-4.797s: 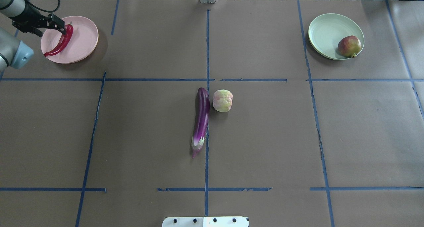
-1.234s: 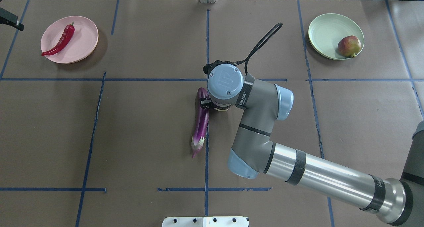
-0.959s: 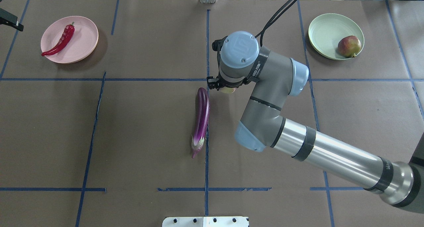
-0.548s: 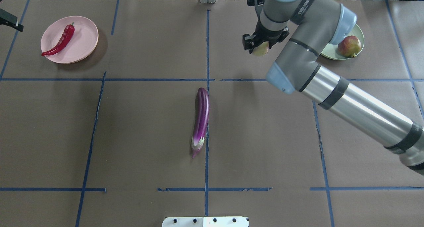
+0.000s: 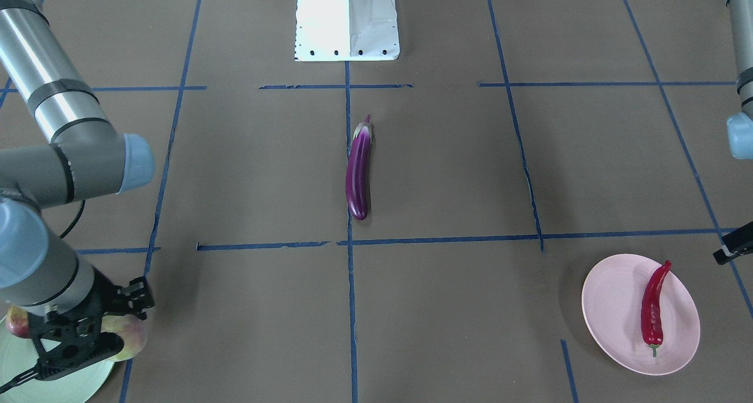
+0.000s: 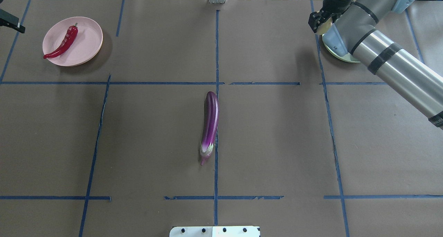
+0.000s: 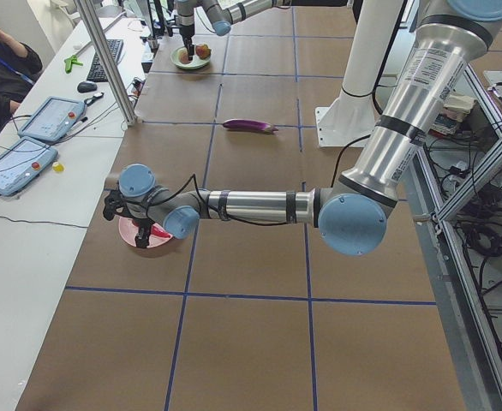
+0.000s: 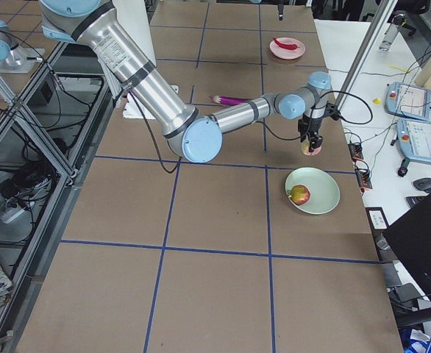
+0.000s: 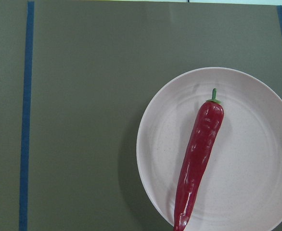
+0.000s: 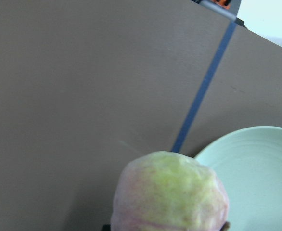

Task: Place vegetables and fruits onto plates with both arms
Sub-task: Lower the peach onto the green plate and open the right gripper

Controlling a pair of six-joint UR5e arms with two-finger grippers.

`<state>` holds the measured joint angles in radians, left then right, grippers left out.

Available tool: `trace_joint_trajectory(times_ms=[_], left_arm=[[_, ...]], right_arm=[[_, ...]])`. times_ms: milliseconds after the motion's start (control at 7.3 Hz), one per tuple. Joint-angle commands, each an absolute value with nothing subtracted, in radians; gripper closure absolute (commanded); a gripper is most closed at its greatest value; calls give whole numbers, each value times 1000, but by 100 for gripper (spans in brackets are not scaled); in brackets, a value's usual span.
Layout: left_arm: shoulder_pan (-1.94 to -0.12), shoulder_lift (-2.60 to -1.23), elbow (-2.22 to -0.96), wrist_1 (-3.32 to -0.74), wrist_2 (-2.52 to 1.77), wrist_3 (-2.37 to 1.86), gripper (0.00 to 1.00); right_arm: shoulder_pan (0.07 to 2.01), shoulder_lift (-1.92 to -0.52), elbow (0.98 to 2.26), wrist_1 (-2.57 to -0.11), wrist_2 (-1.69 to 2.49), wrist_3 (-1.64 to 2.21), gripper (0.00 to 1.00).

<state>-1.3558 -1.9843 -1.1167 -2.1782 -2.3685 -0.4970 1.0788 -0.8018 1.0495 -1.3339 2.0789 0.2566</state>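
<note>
Chili (image 6: 62, 43) on the pink plate (image 6: 90, 39) far left, left hand (image 6: 12, 20) nearby, grip unclear; eggplant (image 6: 211, 122) on the tabletop (image 6: 138, 143) centre; far right, right hand (image 6: 319, 21) clasps the peach (image 10: 170, 192) at the mint plate (image 10: 256, 163) rim, where an early release could roll it off

Right arm (image 6: 398, 60) stretched forward, right hand (image 5: 82, 338) clamped on peach (image 10: 172, 192); left arm (image 7: 251, 205) outstretched, left hand (image 6: 12, 21) hovering.

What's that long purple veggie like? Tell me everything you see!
The eggplant is long, curved and shiny purple, fading to a pale streaky stem end with a small stalk that points toward the robot's white base. It lies flat on the brown table, along a blue tape line. Nothing else touches it.
</note>
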Motion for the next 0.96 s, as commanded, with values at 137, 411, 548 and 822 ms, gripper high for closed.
trace_joint_trajectory(times_ms=[137,411,548,822], left_arm=[[-1355,-1986,-1118,-2178,-2368,-497,0],[-1355,-1988,-1118,-2178,-2368,-497,0],[-1351,-1990,-1118,-2177,-2375,-500,0],[-1318,-1991,-1159,-2177,-2372,-503,0]], right_arm=[[1115,-834,904,-1220,2083,195,94],[1115,-853,899,-1218,2085,231,31],[1115,-850,900,-1215,2092,291,1],[1173,-844,939,-1229,2187,365,0]])
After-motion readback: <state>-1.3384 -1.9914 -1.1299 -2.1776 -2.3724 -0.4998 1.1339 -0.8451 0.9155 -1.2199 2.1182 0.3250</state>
